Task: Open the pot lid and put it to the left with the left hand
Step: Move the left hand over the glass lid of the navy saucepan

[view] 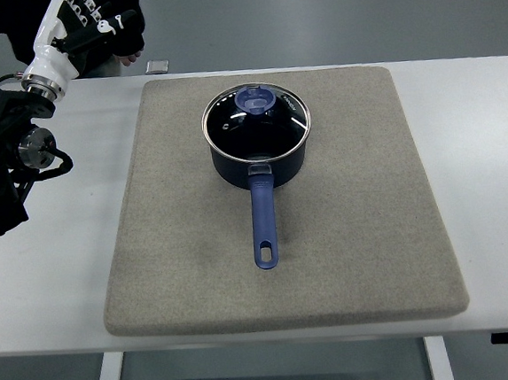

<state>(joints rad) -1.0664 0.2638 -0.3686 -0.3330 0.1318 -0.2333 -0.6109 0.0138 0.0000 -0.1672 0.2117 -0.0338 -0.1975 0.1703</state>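
The white-and-black fingered left hand (75, 28) is being held raised at the far left corner, fingers loosely spread, nothing grasped. Well to its right, the round glass lid (256, 119) is being carried by the dark blue saucepan (258, 158), whose handle is being pointed toward the robot.

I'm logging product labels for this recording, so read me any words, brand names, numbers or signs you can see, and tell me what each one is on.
No text can be read in the top view.
Pot lid: a faint pale mark near the right rim of the glass, too small and blurred to read.
Blue knob on the lid: no legible marking.
Pot handle: plain, nothing printed that shows.
Small grey object at the table's far edge: no readable marking.
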